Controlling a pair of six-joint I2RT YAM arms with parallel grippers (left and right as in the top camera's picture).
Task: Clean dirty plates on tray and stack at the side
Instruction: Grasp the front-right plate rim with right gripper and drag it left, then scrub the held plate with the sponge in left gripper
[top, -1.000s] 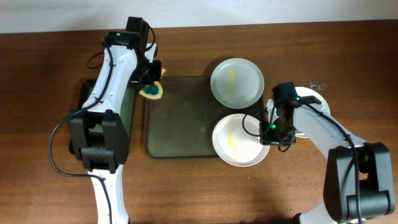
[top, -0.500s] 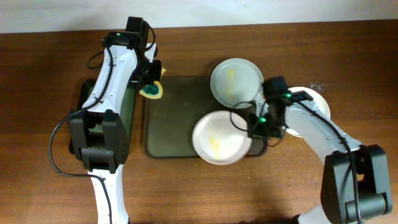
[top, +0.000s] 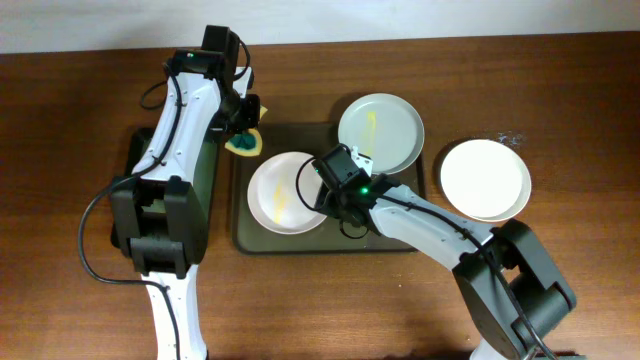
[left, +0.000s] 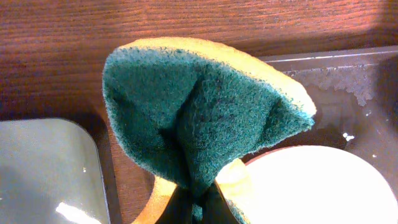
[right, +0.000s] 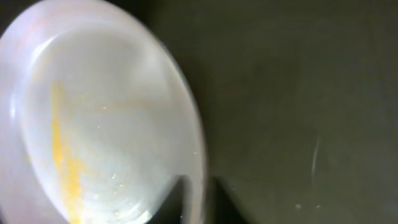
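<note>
A dirty plate (top: 283, 192) with a yellow smear lies on the left part of the dark tray (top: 390, 238). My right gripper (top: 322, 192) is slightly open around its right rim; the wrist view shows the rim (right: 198, 158) between my fingers. A second smeared plate (top: 381, 131) sits at the tray's far right corner. A white plate (top: 486, 179) with no smear visible lies on the table to the right. My left gripper (top: 243, 132) is shut on a green and yellow sponge (left: 205, 118) above the tray's far left corner.
A smaller dark greenish tray (top: 207, 180) lies left of the big tray, under my left arm. The brown wooden table (top: 70, 150) surrounds everything. A pale wall edge runs along the far side.
My right gripper has dragged the smeared plate leftward across the tray, from its near right corner to its left part. The white plate on the right is uncovered. The left arm barely moved.
</note>
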